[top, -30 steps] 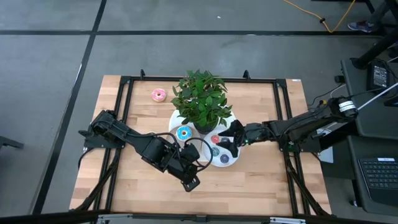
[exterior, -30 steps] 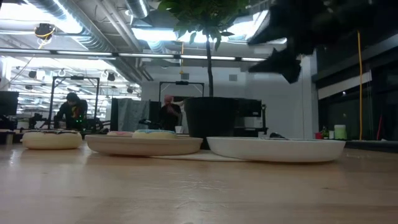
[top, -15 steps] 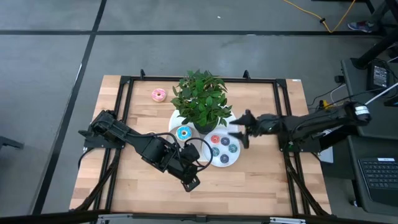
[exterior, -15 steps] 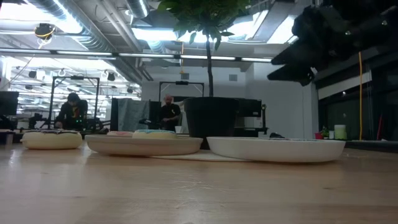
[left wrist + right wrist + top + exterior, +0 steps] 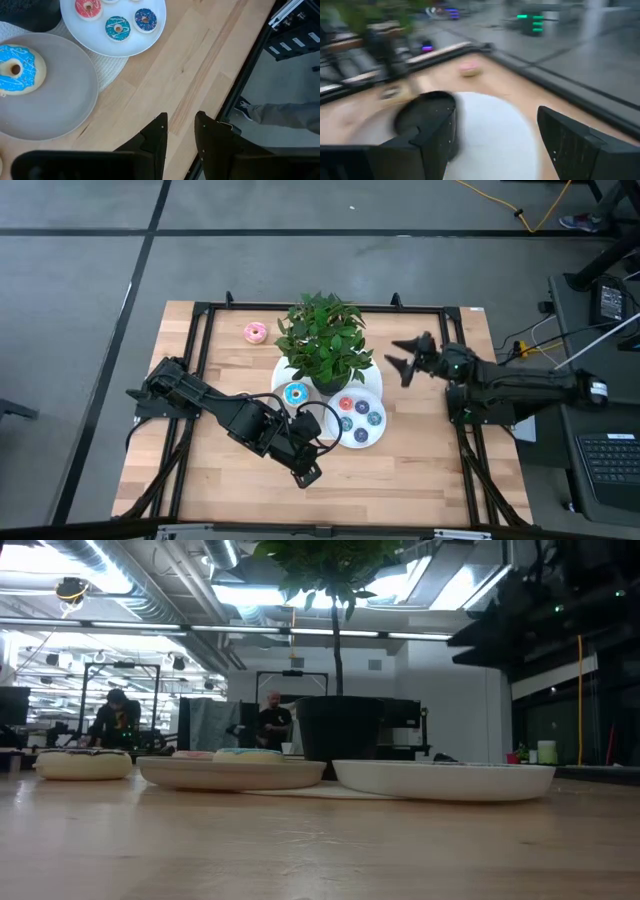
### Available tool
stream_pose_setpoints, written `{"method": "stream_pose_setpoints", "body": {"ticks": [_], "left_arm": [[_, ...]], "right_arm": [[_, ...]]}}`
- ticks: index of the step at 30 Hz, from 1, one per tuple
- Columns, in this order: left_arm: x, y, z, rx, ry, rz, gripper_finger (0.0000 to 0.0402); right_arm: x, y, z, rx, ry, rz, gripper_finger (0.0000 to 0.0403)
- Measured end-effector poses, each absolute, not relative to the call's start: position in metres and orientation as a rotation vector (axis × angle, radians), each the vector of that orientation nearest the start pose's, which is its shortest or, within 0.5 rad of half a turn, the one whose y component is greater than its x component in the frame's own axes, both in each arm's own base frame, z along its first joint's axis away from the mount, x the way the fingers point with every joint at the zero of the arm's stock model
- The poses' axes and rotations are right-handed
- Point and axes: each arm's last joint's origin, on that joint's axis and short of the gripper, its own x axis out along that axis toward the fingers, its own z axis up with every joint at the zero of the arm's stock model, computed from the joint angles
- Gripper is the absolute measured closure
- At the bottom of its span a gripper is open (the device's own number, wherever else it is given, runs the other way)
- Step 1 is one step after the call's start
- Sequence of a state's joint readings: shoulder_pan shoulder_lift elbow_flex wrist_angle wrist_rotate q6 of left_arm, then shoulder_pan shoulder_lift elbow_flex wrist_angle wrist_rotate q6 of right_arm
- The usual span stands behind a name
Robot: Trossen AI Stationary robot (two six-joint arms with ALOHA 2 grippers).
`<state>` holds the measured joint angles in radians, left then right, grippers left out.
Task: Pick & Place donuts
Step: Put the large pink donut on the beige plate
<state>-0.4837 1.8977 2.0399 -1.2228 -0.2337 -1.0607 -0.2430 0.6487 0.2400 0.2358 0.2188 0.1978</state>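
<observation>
On the white plate [image 5: 372, 388] lie several mini donuts: a red-iced one [image 5: 347, 404] and blue ones [image 5: 375, 419]. They also show in the left wrist view [image 5: 118, 27]. A larger blue donut [image 5: 296, 393] rests on the grey plate [image 5: 283, 370]. A pink donut [image 5: 254, 332] lies on the table near the far edge. My right gripper [image 5: 404, 360] hangs open above the table, right of the white plate, touching nothing. My left gripper [image 5: 308, 475] waits near the table's near edge; its fingers [image 5: 160, 135] stand a narrow gap apart.
A potted plant [image 5: 322, 340] stands between the two plates, its leaves spreading over both. A black frame [image 5: 455, 370] runs around the tabletop. In the low view the plates [image 5: 445, 780] and the pot [image 5: 340, 730] line up; people stand in the room behind.
My right gripper has drawn back from above the white plate, rising and moving toward the table's right and far edges. It stays open. The mini donuts it covered now show on the plate.
</observation>
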Motion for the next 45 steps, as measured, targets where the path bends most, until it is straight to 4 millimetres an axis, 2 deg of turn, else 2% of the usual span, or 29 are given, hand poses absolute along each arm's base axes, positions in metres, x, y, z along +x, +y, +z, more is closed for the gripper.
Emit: {"method": "stream_pose_setpoints", "body": {"ticks": [8,18,22,29,45], "left_arm": [[0.343,-0.173,0.363,-0.584,0.998,0.322,0.0308],[0.343,-0.173,0.363,-0.584,0.998,0.322,0.0309],[0.343,-0.173,0.363,-0.584,0.998,0.322,0.0307],[0.343,-0.173,0.363,-0.584,0.998,0.322,0.0311],[0.343,-0.173,0.363,-0.584,0.998,0.322,0.0309]], "right_arm": [[0.124,-0.066,0.198,0.185,0.191,-0.832,0.0124],[0.101,-0.083,0.201,0.135,0.207,-1.014,0.0124],[0.095,-0.087,0.203,0.139,0.167,-1.070,0.0124],[0.086,-0.088,0.183,0.193,0.076,-1.081,0.0124],[0.072,-0.089,0.156,0.129,0.100,-1.140,0.0124]]}}
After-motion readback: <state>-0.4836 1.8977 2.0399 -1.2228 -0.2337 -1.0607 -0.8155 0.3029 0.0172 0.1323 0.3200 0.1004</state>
